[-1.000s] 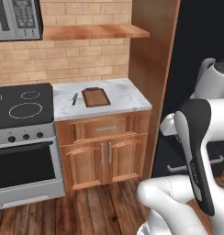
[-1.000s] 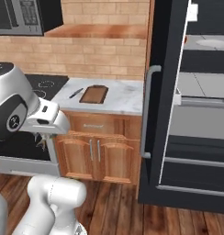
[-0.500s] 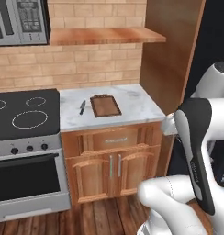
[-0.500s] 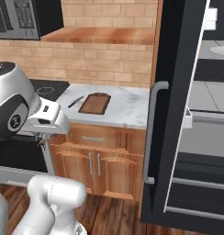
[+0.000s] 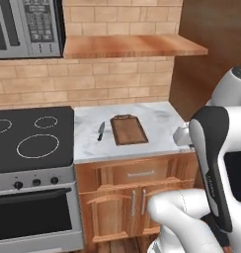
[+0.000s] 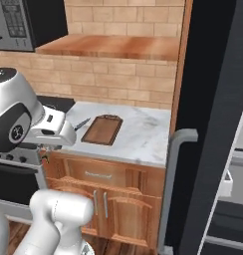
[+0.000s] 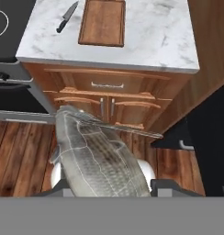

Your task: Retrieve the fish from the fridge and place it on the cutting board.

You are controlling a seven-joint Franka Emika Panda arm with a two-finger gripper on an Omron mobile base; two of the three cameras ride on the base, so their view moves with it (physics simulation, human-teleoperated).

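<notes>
Jaws pinch the fish (image 7: 101, 158), carried clear of the floor, bound for the board (image 7: 103, 22) on the counter (image 7: 159, 36).

The worktop (image 5: 157, 131) carried the cutting board (image 5: 128, 130) near its middle and a knife (image 5: 100, 131) near its left edge, apart.

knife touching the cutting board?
Apart. In the left base view, bare marble counter shows between the knife and the cutting board.
</notes>
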